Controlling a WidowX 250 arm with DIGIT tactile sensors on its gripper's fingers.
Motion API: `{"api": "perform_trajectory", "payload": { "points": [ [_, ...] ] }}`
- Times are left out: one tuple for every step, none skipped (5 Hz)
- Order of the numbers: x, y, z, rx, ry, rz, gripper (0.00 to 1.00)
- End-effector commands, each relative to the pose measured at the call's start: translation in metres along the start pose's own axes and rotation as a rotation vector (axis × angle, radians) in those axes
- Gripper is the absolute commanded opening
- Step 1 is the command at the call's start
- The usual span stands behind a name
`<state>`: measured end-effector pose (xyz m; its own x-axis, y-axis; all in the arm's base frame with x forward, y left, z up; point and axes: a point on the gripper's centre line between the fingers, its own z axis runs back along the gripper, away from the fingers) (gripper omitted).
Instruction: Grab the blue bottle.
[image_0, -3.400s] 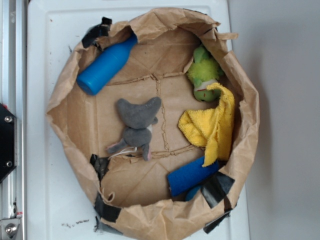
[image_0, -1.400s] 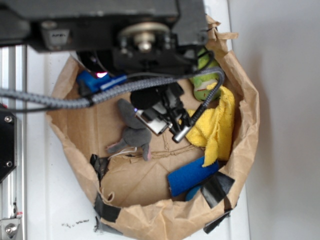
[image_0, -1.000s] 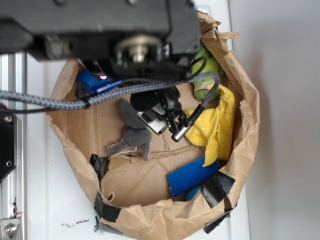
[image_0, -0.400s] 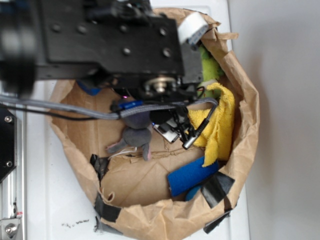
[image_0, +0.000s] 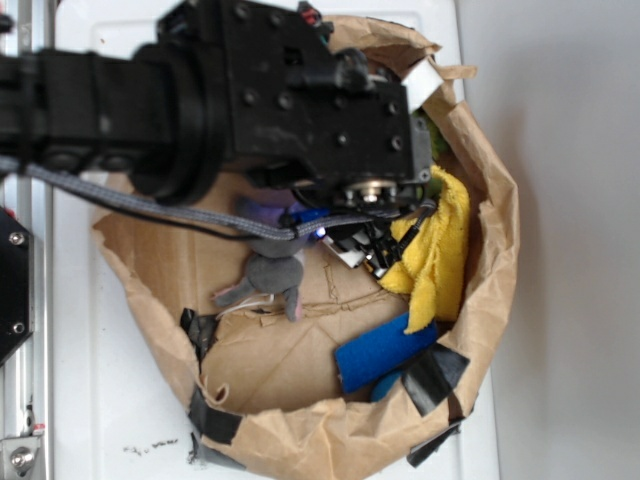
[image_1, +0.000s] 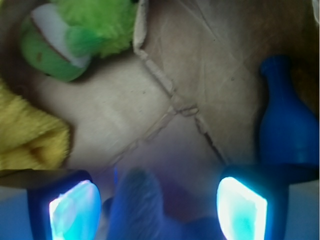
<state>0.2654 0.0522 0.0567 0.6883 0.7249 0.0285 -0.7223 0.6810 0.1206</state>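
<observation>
The blue bottle (image_1: 287, 125) shows in the wrist view at the right edge, neck and cap pointing up, lying on the brown paper floor. In the exterior view my black arm covers it. My gripper (image_1: 157, 206) is open, its two lit pads (image_1: 75, 210) at the bottom left and bottom right. The bottle's body lies just above the right pad, outside the gap. In the exterior view the gripper (image_0: 365, 250) hangs over the middle of the paper bag (image_0: 490, 260).
Between the pads lies the ear of a grey plush (image_1: 137, 202), also seen as the grey plush (image_0: 268, 282). A green plush (image_1: 75, 35) and yellow towel (image_1: 27, 140) lie left. A dark blue roll (image_0: 385, 352) rests by the bag's near wall.
My arm came in over the bag from the upper left and shifted right, now covering the bottle in the exterior view. The gripper end moved slightly right toward the yellow towel.
</observation>
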Motion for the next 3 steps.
{"api": "perform_trajectory", "payload": {
  "points": [
    [0.022, 0.048, 0.002, 0.030, -0.051, -0.018, 1.00],
    [0.018, 0.067, -0.002, 0.007, -0.047, -0.047, 1.00],
    [0.010, 0.080, -0.007, 0.014, -0.031, -0.078, 1.00]
  ]
}}
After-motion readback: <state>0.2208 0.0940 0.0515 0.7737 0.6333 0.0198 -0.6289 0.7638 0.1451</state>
